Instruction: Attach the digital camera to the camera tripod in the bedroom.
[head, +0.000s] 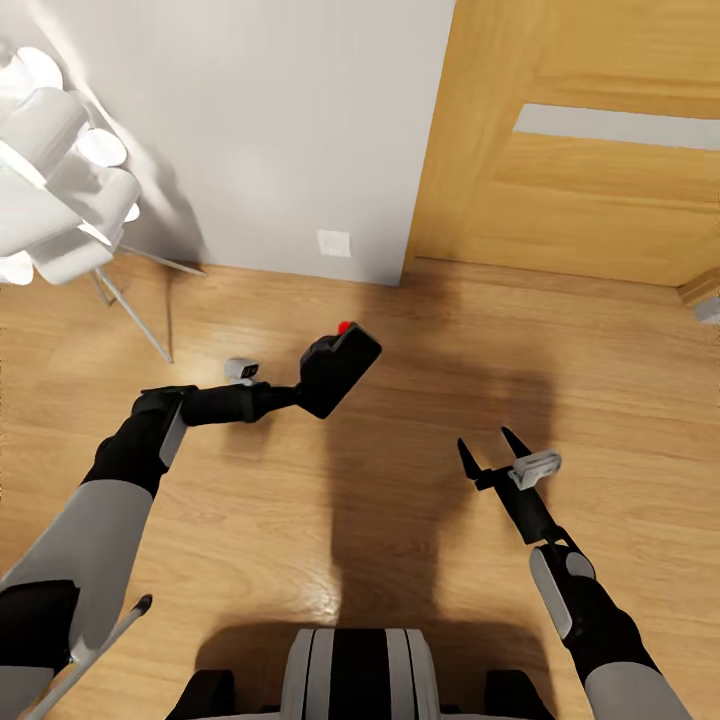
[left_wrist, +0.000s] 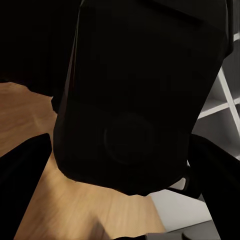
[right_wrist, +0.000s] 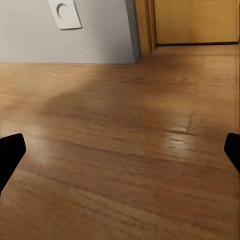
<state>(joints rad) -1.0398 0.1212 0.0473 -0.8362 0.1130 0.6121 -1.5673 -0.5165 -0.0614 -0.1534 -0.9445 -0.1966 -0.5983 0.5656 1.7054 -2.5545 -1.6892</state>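
My left gripper (head: 312, 385) is shut on the digital camera (head: 343, 362), a matte black box with a red button on top, held above the wood floor at mid-left of the head view. In the left wrist view the camera's dark body (left_wrist: 135, 95) sits between the two black fingers (left_wrist: 20, 172). Off to the right, my right gripper (head: 490, 450) hangs open over bare floor with nothing between its fingertips (right_wrist: 10, 150). The tripod's black head is out of view. A thin silver rod with a black tip (head: 120, 620) crosses the lower left corner; I cannot tell what it belongs to.
The white flower-shaped lamp (head: 55, 170) stands on thin legs at the far left by the white wall (head: 270, 120), which carries a socket plate (head: 334, 243). A wooden door (head: 580, 150) fills the right back. The robot's base (head: 360, 675) is at the bottom.
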